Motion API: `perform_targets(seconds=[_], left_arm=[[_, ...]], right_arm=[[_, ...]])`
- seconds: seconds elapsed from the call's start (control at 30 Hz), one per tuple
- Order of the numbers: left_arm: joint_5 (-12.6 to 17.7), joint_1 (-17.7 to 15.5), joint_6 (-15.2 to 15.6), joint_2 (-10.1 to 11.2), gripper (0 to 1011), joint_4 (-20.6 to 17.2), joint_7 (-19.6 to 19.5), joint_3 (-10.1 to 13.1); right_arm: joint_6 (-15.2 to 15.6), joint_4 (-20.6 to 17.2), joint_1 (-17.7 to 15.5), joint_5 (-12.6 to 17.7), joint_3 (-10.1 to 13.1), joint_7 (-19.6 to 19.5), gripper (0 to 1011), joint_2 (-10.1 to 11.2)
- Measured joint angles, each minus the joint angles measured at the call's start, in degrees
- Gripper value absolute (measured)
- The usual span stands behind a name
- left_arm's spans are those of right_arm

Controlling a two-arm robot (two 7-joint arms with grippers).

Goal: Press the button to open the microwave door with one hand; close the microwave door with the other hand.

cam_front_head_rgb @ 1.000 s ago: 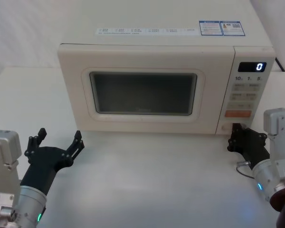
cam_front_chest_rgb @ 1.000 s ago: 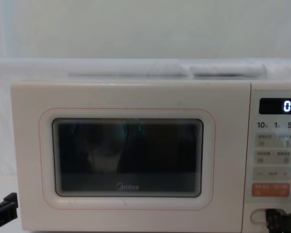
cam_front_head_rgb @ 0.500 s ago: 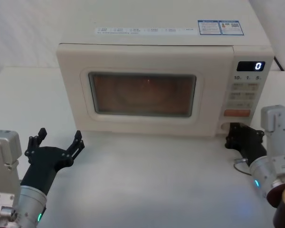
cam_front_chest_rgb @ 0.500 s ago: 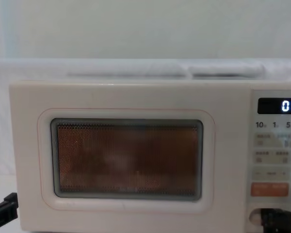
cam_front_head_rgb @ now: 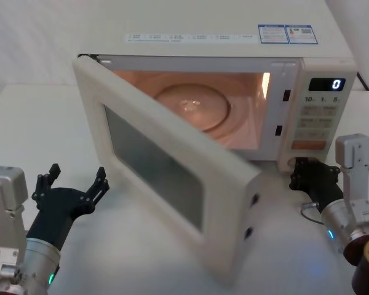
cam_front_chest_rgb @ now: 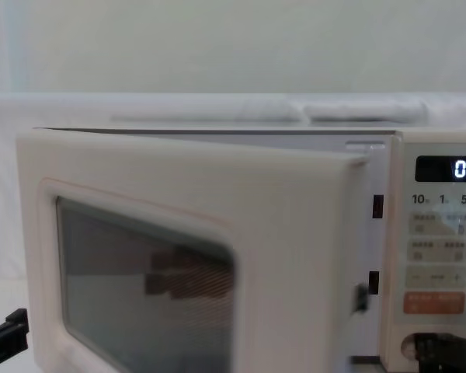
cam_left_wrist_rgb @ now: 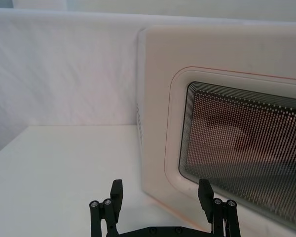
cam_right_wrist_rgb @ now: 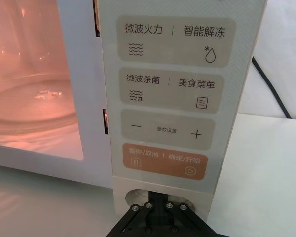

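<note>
Cream microwave door [cam_front_head_rgb: 172, 184] hangs ajar beside spread left claw [cam_front_head_rgb: 74, 184]; right claw [cam_front_head_rgb: 304, 175] shut.

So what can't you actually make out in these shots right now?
- The button: in the right wrist view the right pincer covers most of it, so contact is unclear.
- The microwave door: its lower edge is cut off in the chest view.
- Left pincer: all but its tip is cropped at the chest view's edge.

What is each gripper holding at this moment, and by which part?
Nothing is held. The left gripper is open, beside the microwave door. The right gripper is at the button.
</note>
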Motion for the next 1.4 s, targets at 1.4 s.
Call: perform_targets(seconds=[1.4], left_arm=[[0.00, 0.00, 0.00, 0.00, 1001, 0.00, 0.00, 0.00]], right_arm=[[-1.68, -18.09, -14.85, 4.27, 2.94, 3.83, 268, 6.45]])
